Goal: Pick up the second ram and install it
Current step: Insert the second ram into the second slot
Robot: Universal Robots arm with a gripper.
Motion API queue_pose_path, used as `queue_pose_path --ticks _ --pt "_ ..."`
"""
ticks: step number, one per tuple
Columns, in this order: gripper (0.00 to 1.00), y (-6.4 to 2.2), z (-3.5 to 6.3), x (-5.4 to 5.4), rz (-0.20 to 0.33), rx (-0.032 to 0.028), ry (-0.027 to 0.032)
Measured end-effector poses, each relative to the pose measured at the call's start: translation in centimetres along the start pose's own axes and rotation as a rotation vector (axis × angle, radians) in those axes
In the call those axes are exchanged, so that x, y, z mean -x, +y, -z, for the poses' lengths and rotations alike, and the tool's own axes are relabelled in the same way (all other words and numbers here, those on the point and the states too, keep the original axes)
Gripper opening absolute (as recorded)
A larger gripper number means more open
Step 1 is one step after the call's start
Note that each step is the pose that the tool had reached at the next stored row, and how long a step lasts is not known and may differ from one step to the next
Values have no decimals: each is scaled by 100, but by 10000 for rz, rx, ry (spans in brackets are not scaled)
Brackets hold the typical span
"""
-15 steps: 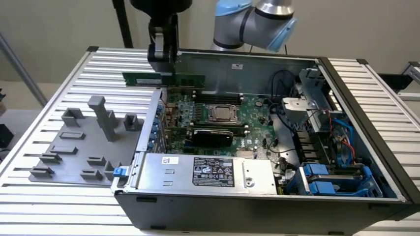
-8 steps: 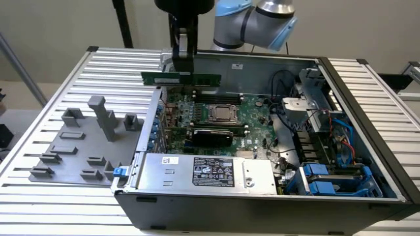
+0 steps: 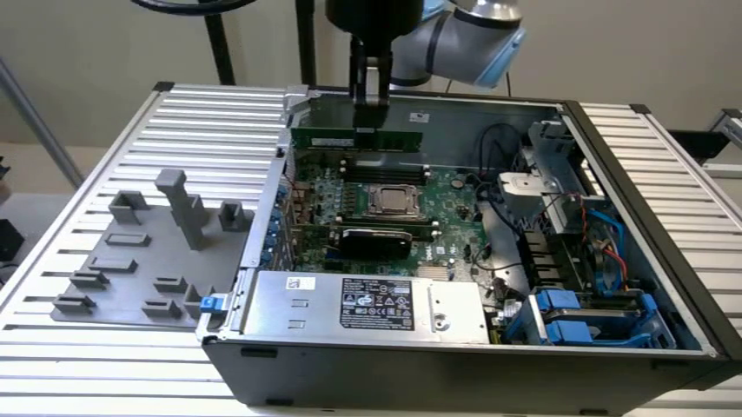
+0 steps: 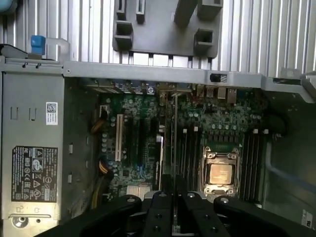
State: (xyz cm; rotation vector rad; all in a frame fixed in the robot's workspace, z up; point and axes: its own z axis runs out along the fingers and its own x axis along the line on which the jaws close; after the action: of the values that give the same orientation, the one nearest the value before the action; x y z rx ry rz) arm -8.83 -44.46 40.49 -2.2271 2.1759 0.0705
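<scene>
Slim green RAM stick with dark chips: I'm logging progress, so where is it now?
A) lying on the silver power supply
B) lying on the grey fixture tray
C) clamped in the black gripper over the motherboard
C: the black gripper pinches the slim green RAM stick above the green motherboard.

Green second ram (image 3: 330, 139), green motherboard (image 3: 453, 187), silver ribbed table (image 3: 221, 109), blue clips (image 3: 559, 302).

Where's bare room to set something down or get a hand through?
Free: table slats beyond the gray fixture, and in front of it. Crowded: the case, with the gripper holding the second ram over the motherboard.
</scene>
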Motion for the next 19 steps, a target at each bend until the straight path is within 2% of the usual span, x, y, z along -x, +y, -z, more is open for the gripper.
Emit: queue_pose_path --ticks 2,7,16,19 --pt "0 -59 -38 71 0 -1 0" --pt "0 -143 -126 274 -1 -1 -1" --pt "0 -259 -294 648 -1 -1 0" --pt "0 -287 -351 737 -1 0 0"
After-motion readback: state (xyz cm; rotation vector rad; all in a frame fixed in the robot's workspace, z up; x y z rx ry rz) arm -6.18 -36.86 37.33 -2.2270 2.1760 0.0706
